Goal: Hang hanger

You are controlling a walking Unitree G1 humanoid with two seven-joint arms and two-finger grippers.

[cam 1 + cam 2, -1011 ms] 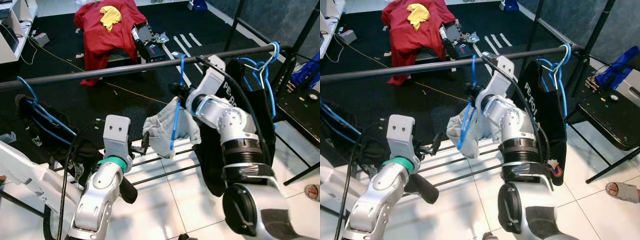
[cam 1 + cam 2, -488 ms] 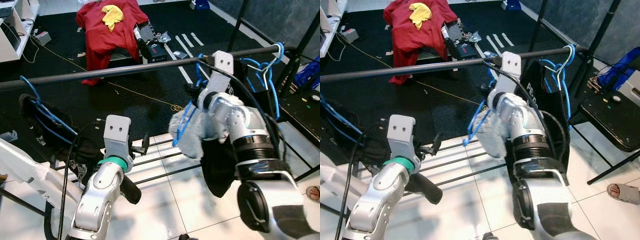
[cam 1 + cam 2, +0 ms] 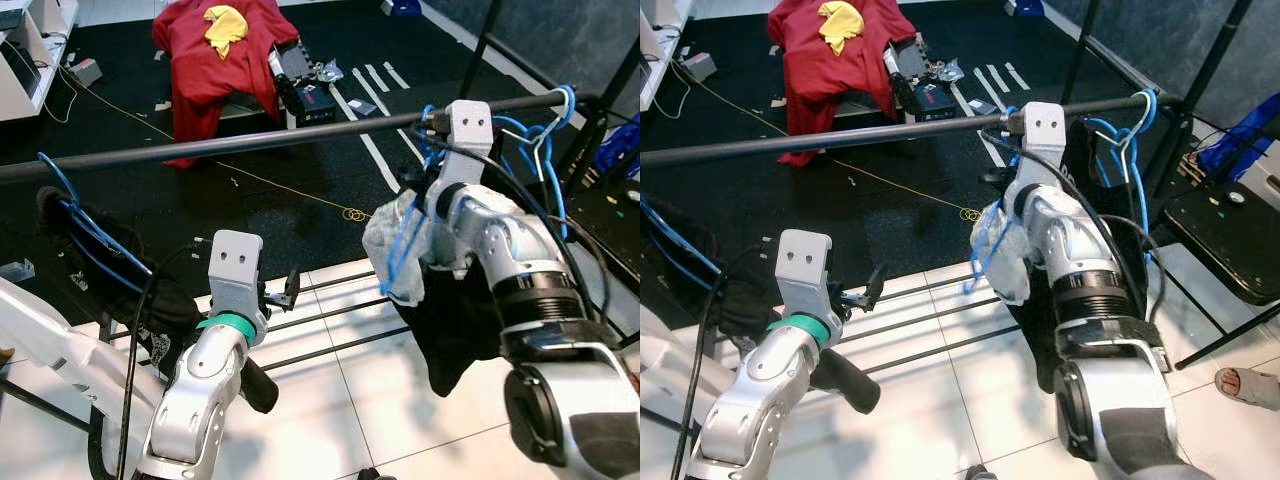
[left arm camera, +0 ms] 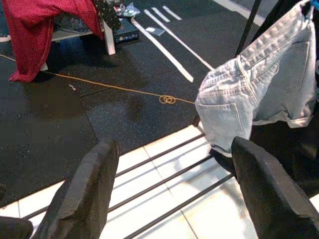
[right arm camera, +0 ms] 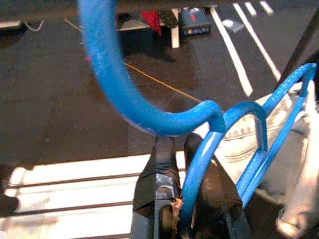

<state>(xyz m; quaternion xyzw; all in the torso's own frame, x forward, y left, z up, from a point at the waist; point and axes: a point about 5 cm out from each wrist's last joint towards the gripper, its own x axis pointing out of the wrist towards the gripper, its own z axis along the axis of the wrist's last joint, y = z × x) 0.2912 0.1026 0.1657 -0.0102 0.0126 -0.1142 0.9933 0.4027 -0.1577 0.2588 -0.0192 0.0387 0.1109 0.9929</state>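
While the right pincer (image 5: 182, 149) sits up just under the dark rail (image 3: 200, 148), its black fingers (image 5: 162, 164) are pinched tight on the neck of the blue hanger (image 5: 199, 149), and the hanger's hook curves up from between them toward the rail. Pale denim shorts (image 3: 395, 245) dangle from that hanger, just left of the right arm, above the tiled floor (image 3: 330, 400). To the right, more blue hangers (image 3: 535, 140) already hook over the rail with a black garment (image 3: 450, 330) hanging below. Lower left, the left pincer (image 4: 169, 184) hovers with fingers spread wide, gripping nothing, well apart from the shorts. Far back, a red cloth (image 3: 215, 55) lies draped over something on the dark mat.
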